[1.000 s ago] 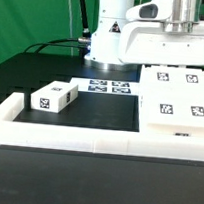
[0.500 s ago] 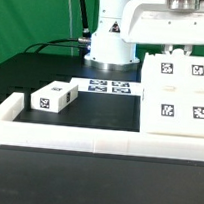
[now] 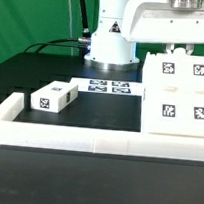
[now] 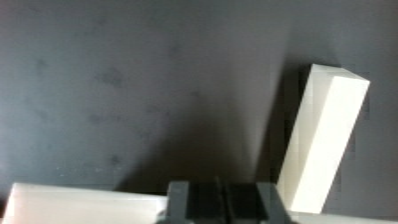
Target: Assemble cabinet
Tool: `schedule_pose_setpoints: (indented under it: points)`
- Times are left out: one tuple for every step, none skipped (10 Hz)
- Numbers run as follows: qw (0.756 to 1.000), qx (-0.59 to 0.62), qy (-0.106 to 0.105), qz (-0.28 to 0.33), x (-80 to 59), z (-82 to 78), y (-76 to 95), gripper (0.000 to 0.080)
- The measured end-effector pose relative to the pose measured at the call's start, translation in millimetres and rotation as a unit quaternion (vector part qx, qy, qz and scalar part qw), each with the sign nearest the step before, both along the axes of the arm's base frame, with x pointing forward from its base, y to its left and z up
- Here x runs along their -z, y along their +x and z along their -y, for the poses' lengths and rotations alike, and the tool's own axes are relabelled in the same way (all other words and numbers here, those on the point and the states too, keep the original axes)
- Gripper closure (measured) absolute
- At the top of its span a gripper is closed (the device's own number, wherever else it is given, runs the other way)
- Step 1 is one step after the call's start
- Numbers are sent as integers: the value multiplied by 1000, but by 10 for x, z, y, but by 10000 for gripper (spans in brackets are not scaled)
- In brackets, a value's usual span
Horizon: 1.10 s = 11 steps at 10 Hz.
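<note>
Hovering over the cabinet [image 3: 181,95], the gripper [image 3: 180,49] had its tips just at the top edge, at the exterior view's right of the table [image 3: 99,115] — the claw was together, as the wrist view showed. The tagged face looked toward the camera. A push off-centre could, I judged, tip or slide the body — the box [image 3: 50,98] lay well apart
</note>
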<state>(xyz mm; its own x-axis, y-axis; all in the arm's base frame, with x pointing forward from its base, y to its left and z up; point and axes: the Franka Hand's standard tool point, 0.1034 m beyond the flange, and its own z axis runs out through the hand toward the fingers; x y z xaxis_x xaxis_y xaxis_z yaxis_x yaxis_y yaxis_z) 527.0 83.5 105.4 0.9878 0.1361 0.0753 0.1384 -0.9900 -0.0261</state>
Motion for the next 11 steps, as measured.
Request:
schedule_pose_setpoints:
  points:
    - [1000, -9, -1, 2, -30, 46, 6, 795]
    - [1000, -10, 0, 2, -86, 73, 15, 795]
    - [1000, -10, 1, 0, -178, 77, 53, 795]
    - [1000, -9, 2, 1, -256, 74, 125, 795]
    - [1000, -9, 3, 5, -295, 64, 173, 795]
    - [1000, -10, 3, 5, -308, 53, 189, 795]
    - [1000, -10, 3, 4, -293, 57, 180, 795]
    - [1000, -10, 3, 4, -290, 57, 179, 795]
    - [1000, -10, 3, 4, -288, 57, 179, 795]
    - [1000, -10, 3, 3, -286, 57, 178, 795]
    - [1000, -10, 3, 3, -285, 57, 178, 795]
